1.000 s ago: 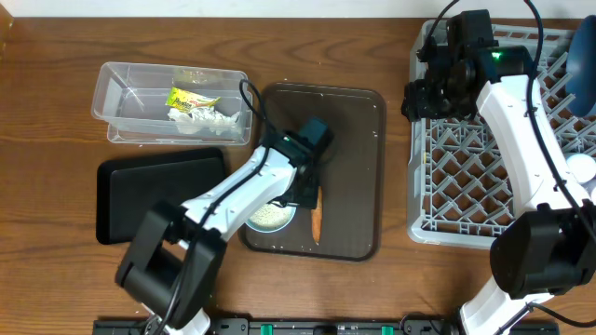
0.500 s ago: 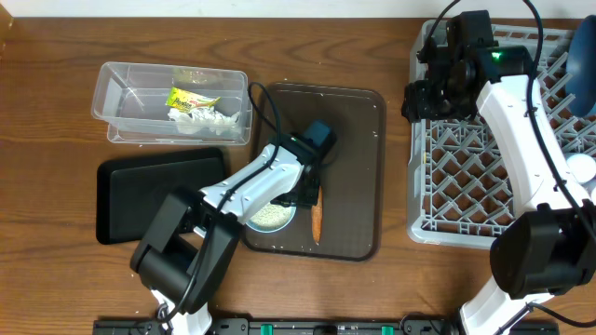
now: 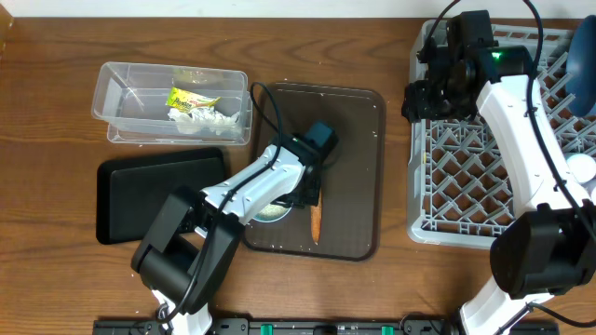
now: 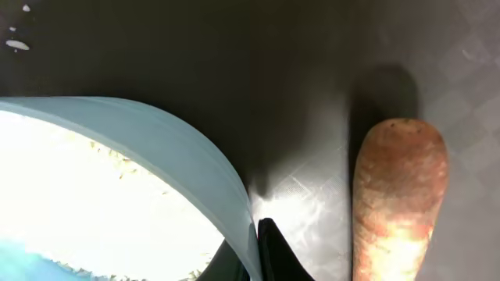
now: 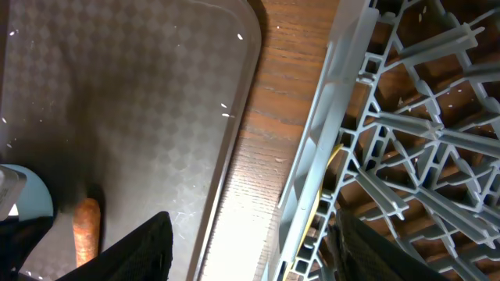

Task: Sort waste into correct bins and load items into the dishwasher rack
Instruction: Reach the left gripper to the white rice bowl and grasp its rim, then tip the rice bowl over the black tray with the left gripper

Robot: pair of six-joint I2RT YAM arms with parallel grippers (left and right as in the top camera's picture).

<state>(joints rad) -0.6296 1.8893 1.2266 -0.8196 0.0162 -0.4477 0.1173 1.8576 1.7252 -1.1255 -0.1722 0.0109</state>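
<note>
My left gripper (image 3: 300, 197) is shut on the rim of the white bowl (image 3: 268, 213) on the dark-brown serving tray (image 3: 354, 140). In the left wrist view the pale-blue rim (image 4: 180, 148) is pinched between the black fingertips (image 4: 273, 254), with rice grains inside. The orange carrot piece (image 3: 315, 221) lies just right of the bowl (image 4: 398, 195). My right gripper (image 3: 424, 93) hangs open over the left edge of the grey dishwasher rack (image 3: 484, 177), nothing between its fingers (image 5: 246, 250). The clear tub (image 3: 112, 93) holds the yellow wrapper (image 3: 191, 98) and white tissue (image 3: 212, 118).
The shallow black tray (image 3: 158, 195) lies left of the serving tray, below the tub. A dark-blue plate (image 3: 585, 65) and a small pale cup (image 3: 582, 169) sit at the rack's right side. A strip of bare wood (image 5: 266, 156) separates the serving tray and the rack.
My left gripper has closed on the bowl's rim and the arm has shifted slightly over the bowl. The right arm has not moved.
</note>
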